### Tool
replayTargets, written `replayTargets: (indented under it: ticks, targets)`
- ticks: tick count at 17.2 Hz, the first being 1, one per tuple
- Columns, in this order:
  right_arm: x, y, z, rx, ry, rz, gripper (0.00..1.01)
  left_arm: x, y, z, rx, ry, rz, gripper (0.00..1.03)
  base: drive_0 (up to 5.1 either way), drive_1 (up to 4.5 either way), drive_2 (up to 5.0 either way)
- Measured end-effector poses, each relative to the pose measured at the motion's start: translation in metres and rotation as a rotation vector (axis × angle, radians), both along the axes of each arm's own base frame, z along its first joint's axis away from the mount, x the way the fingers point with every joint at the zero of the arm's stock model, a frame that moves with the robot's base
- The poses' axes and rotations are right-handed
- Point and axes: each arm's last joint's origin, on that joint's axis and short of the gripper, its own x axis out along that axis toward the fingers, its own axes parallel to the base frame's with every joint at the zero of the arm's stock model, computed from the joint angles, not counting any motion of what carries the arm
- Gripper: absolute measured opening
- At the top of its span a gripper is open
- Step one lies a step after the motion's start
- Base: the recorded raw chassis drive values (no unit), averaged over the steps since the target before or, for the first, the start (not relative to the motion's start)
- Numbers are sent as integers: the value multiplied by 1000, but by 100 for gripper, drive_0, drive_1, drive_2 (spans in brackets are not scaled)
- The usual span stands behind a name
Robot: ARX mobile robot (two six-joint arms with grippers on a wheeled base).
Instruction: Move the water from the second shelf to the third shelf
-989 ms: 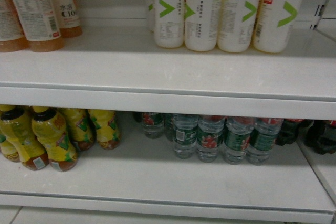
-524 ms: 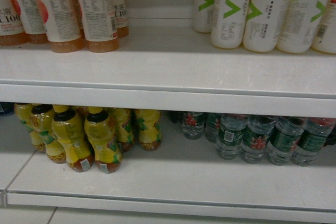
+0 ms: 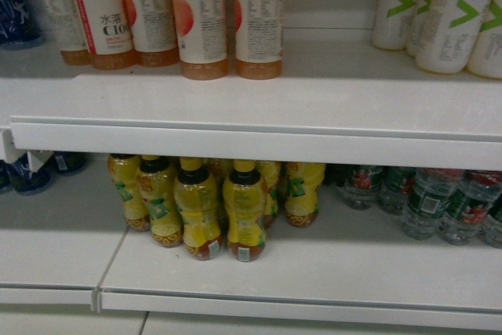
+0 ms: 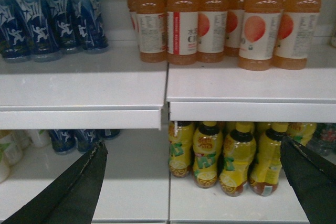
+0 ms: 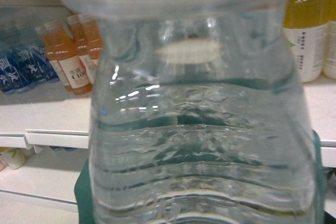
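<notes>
A: Right wrist?
B: water bottle fills the lens, clear ribbed, green label low; right jaws hidden, can't tell the grip
A: Left?
B: left gripper jaws spread wide, nothing between
A: Behind?
B: yellow tea bottles and more water on lower shelf, orange drinks above
</notes>
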Motion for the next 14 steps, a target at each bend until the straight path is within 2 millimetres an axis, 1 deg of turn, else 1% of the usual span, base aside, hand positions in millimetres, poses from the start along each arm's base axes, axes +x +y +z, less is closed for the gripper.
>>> replayTargets:
  ticks: [14]
  targets:
    - [0, 0, 0, 0, -5, 1, 43, 0, 0, 0, 0, -1, 1, 98, -503, 242, 242]
